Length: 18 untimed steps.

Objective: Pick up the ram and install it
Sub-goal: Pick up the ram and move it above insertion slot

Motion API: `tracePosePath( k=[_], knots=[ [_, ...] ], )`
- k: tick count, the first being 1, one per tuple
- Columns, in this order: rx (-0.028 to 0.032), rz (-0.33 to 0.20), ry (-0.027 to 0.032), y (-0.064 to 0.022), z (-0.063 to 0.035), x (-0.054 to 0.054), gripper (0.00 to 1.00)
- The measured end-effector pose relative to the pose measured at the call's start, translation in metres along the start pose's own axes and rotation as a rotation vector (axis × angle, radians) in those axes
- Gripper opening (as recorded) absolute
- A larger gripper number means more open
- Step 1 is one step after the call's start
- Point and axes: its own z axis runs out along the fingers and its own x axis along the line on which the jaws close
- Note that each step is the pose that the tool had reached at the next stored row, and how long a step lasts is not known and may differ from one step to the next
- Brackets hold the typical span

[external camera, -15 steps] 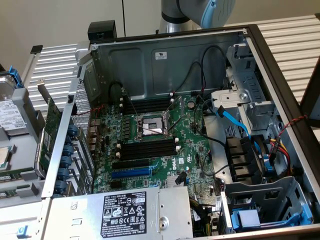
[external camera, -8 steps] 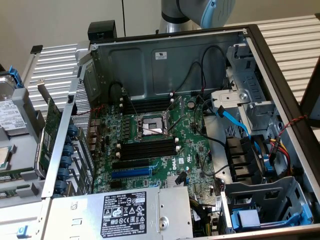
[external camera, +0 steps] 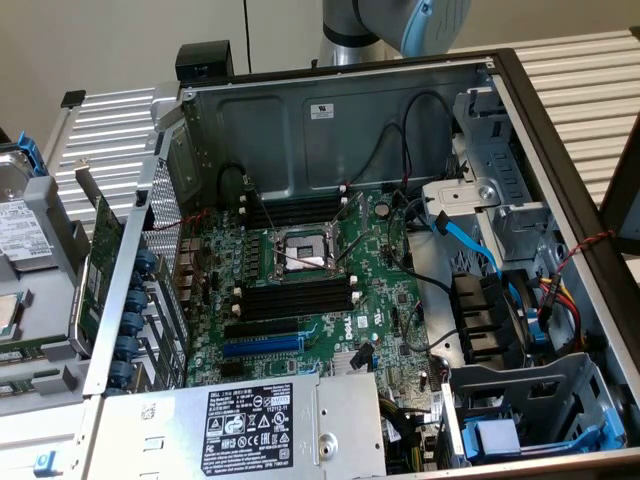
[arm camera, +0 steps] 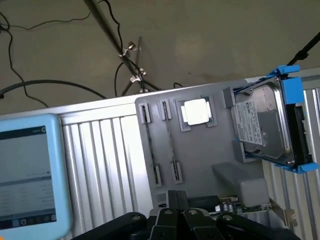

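**While shut and empty, black metal claw [arm camera: 177,196] faces long thin ram stick [arm camera: 172,142]**

It stands edge-on in the grey plastic tray [arm camera: 200,155] (nearer of two such strips) at the claw's twelve o'clock; its long axis runs straight away.

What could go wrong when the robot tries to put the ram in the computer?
The ram stands on its thin edge in the grey tray, so the hand, shut now, might grip it crooked. Black cables hang close to the memory slots and may snag it. The CPU socket sits between the slots and might get bumped.
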Motion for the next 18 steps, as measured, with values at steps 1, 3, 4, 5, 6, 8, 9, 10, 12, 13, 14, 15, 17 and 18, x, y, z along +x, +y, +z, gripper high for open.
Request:
tracePosePath(
  k=[1, 3, 4, 5, 6, 8, 9, 10, 12, 13, 14, 15, 17, 18],
  knots=[
    [0.0010, -0.015, 0.0002, 0.0000, 0.0000, 0.0000, 0.11],
    [0.0027, -0.041, 0.0005, 0.0000, 0.0000, 0.0000, 0.11],
    [0.0036, -0.053, 0.0006, 0.0000, 0.0000, 0.0000, 0.11],
    [0.0047, -0.064, 0.0007, 0.0000, 0.0000, 0.0000, 0.11],
    [0.0060, -0.074, 0.0008, 0.0000, -0.0001, 0.0000, 0.11],
    [0.0094, -0.085, 0.0006, 0.0000, 0.0000, 0.0000, 0.11],
    [0.0095, -0.085, 0.0006, 0.0000, 0.0000, 0.0000, 0.11],
    [0.0095, -0.085, 0.0006, 0.0000, 0.0000, 0.0000, 0.11],
    [0.0096, -0.085, 0.0006, 0.0000, 0.0000, 0.0000, 0.11],
    [0.0096, -0.086, 0.0006, 0.0001, 0.0001, 0.0000, 0.11],
    [0.0096, -0.088, 0.0007, 0.0000, 0.0003, 0.0000, 0.11],
    [0.0095, -0.092, 0.0008, 0.0001, 0.0004, 0.0000, 0.11],
    [0.0096, -0.110, 0.0011, 0.0001, 0.0007, 0.0000, 0.11],
    [0.0098, -0.121, 0.0012, 0.0000, 0.0008, 0.0000, 0.11]
  ],
)
